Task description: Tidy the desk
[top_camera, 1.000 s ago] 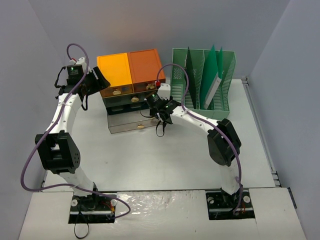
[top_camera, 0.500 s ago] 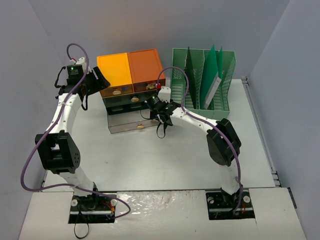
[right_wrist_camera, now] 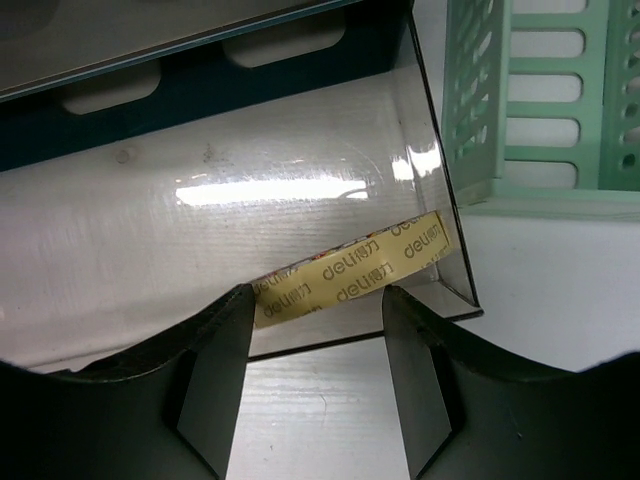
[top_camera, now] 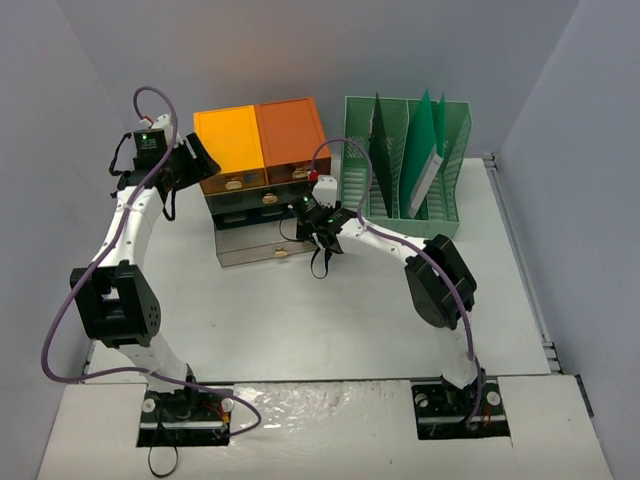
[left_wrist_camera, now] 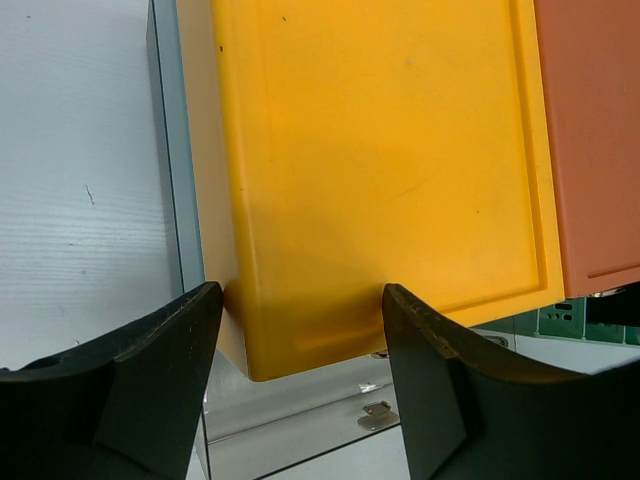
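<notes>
The desk point(top_camera: 330, 310) is a broad off-white tabletop. A drawer unit with a yellow point(top_camera: 228, 140) and an orange top point(top_camera: 290, 128) stands at the back. Its clear bottom drawer point(top_camera: 250, 250) is pulled out. In the right wrist view a yellow roll of tape point(right_wrist_camera: 350, 270) printed "deli" lies on edge in the drawer's front right corner point(right_wrist_camera: 445, 290). My right gripper point(top_camera: 322, 238) is open over the drawer's front edge, its jaws point(right_wrist_camera: 317, 320) just in front of the tape. My left gripper point(top_camera: 195, 160) is open and empty above the yellow top's left front corner point(left_wrist_camera: 300, 300).
A green slotted file rack point(top_camera: 410, 170) with upright folders stands right of the drawer unit, and its corner shows in the right wrist view point(right_wrist_camera: 540, 110). Grey walls close in the left, back and right. The arm bases are at the near edge.
My right arm has shifted a little to the left, its gripper still at the open bottom drawer. The left arm has not moved.
</notes>
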Robot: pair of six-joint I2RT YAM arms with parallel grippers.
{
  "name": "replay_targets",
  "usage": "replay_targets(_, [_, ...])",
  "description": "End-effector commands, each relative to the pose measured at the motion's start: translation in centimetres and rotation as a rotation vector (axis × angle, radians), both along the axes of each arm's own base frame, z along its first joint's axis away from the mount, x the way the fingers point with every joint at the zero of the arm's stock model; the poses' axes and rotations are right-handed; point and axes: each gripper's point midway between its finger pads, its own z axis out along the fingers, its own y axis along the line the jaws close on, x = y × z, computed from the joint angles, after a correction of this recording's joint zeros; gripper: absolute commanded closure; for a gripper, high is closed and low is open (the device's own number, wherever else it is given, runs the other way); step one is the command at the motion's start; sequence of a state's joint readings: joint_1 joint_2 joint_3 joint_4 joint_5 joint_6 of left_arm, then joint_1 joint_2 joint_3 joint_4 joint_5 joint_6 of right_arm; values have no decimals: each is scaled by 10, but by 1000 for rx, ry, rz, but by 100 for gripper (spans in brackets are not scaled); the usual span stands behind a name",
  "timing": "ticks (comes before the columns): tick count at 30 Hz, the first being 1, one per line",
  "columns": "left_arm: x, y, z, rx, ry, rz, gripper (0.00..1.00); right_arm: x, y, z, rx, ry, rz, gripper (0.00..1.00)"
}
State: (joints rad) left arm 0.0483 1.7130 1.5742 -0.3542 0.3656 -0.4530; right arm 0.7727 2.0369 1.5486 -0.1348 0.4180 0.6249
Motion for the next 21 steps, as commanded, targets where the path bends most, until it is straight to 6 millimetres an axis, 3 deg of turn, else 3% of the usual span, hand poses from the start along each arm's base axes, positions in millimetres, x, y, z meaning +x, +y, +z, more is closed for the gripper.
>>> replay_targets(1, [-57,9,-104,89,389,-21,40,18,11,15,29,-76,28,49])
replay_targets(21, [-55,10,-105,91,391,-21,40,60,65,54,43,-258,226,49])
